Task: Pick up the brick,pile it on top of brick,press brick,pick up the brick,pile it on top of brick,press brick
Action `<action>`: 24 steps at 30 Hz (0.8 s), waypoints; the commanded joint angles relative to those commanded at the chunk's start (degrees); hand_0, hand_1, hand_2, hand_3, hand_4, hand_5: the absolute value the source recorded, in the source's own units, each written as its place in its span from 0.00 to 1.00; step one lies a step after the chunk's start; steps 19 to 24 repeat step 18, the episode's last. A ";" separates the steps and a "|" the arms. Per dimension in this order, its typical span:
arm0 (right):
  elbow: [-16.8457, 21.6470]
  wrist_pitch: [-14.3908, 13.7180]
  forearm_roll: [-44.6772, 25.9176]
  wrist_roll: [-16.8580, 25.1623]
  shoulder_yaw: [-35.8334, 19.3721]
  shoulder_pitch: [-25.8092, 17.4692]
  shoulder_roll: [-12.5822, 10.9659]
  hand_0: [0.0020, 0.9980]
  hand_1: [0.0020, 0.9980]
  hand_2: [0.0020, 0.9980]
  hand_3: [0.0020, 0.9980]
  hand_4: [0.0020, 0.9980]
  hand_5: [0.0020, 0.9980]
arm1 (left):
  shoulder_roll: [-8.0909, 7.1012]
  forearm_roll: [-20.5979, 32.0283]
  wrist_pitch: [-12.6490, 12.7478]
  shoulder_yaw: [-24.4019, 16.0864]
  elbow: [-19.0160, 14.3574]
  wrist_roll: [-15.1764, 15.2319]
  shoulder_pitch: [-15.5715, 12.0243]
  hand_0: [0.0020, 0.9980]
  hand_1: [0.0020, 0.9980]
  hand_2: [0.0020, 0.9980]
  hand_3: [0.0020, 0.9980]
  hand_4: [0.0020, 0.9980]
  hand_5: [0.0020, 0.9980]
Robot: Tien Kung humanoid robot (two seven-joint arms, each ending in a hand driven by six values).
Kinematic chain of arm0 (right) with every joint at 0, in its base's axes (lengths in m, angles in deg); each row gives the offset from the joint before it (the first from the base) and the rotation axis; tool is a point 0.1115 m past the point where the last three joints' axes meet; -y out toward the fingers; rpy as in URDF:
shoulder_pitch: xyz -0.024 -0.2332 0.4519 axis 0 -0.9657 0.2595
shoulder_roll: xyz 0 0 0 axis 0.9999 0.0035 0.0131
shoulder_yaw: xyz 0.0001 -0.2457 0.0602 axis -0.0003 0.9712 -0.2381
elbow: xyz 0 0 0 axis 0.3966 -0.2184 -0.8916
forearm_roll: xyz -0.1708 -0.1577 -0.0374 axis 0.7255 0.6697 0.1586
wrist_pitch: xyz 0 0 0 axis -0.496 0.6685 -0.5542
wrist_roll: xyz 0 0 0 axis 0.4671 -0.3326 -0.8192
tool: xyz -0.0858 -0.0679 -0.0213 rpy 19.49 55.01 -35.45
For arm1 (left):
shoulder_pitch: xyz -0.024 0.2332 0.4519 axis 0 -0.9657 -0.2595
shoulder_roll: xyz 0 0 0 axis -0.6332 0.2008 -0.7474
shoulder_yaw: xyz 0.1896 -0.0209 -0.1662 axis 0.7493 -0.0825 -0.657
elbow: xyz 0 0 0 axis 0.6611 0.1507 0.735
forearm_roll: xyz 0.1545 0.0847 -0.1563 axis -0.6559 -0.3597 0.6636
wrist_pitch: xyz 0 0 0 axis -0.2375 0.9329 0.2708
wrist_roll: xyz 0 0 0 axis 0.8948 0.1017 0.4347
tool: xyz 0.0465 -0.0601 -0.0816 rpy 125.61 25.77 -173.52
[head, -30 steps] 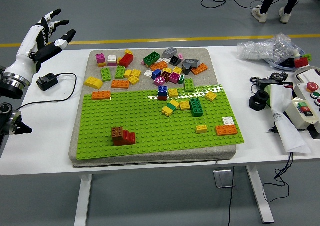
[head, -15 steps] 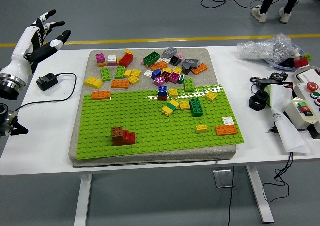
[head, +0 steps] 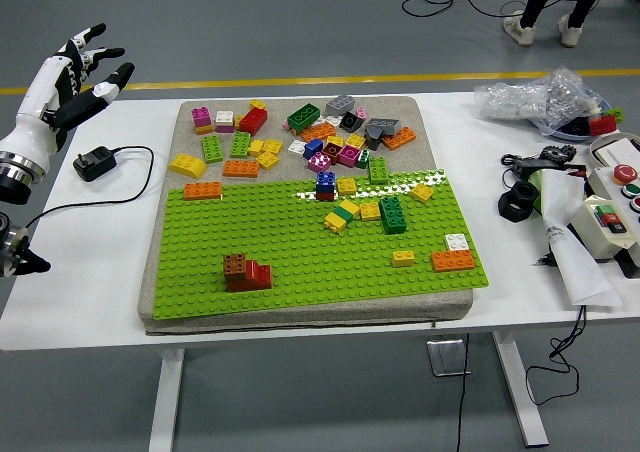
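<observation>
Two joined bricks sit near the front-left corner of the green studded baseplate (head: 300, 262): a small brown brick (head: 235, 264) touching the left side of a red stepped brick (head: 251, 276), both pressed onto the studs. I read the brown one as standing slightly higher than the red, though from this angle I can't be sure of how they interlock. Further along the plate, toward its middle, I see a dark green brick (head: 392, 213) with yellow ones just beside it, and an orange brick (head: 453, 260) near the right edge with a small white piece (head: 457, 241) just behind it. A loose heap of mixed coloured bricks (head: 330, 137) lies along the far edge of the grey fabric mat (head: 160, 242) that carries the plate.

My left hand (head: 72, 72), white and black, hovers off the mat's far-left corner, above the white bench (head: 80, 282), fingers spread and grasping nothing. A black power adapter (head: 94, 162) with its cable lies on the bench below it. At the bench's right end I see a control box with coloured buttons (head: 612, 217) and a clear plastic bag (head: 540, 99).
</observation>
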 joint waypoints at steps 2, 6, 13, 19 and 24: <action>0.00 0.01 0.20 -0.01 -0.01 0.02 -0.04 0.76 0.68 0.72 0.74 1.00 0.68 | -0.06 0.03 -0.03 -0.07 0.01 0.01 -0.10 0.96 0.95 0.79 0.94 0.75 0.51; 0.00 -0.01 0.61 -0.07 -0.08 -0.28 0.12 0.76 0.68 0.72 0.74 1.00 0.68 | -0.24 0.04 -0.06 -0.03 0.01 0.07 -0.50 0.96 0.95 0.79 0.94 0.74 0.51; 0.00 0.03 1.45 -0.12 -0.21 -0.38 0.32 0.76 0.68 0.72 0.74 1.00 0.68 | -0.39 0.09 -0.16 0.14 -0.05 0.13 -0.95 0.96 0.95 0.79 0.94 0.74 0.51; 0.00 0.13 2.30 -0.22 -0.35 -0.67 0.42 0.76 0.68 0.72 0.74 1.00 0.68 | -0.58 0.17 -0.17 -0.08 -0.37 0.16 -1.73 0.96 0.95 0.79 0.93 0.74 0.51; 0.00 0.13 2.30 -0.22 -0.35 -0.67 0.42 0.76 0.68 0.72 0.74 1.00 0.68 | -0.58 0.17 -0.17 -0.08 -0.37 0.16 -1.73 0.96 0.95 0.79 0.93 0.74 0.51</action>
